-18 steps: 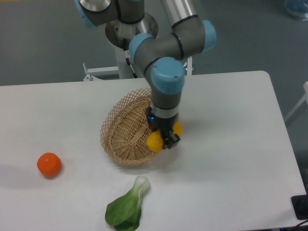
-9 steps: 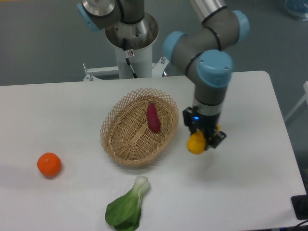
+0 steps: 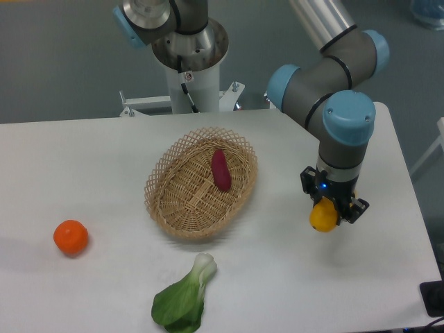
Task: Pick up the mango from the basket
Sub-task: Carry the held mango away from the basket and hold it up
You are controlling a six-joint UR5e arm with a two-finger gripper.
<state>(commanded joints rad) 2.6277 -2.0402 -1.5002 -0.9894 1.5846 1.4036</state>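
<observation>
The yellow-orange mango [image 3: 322, 218] hangs in my gripper [image 3: 334, 210], which is shut on it over the white table, well to the right of the basket [image 3: 201, 182]. The black fingers [image 3: 345, 208] cover the fruit's upper right part. The tan wicker basket sits at the table's middle and holds only a slim purple-red sweet potato [image 3: 220, 170]. My arm reaches down from the upper right to the gripper.
A round orange citrus fruit [image 3: 71, 237] lies near the table's left edge. A green leafy vegetable [image 3: 184, 298] lies in front of the basket. The robot's base column [image 3: 189, 52] stands behind the table. The table's right edge is close to the gripper.
The gripper has carried the mango out of the basket and rightward across the table, uncovering the sweet potato in the basket. The basket, flat a second ago too, has not moved.
</observation>
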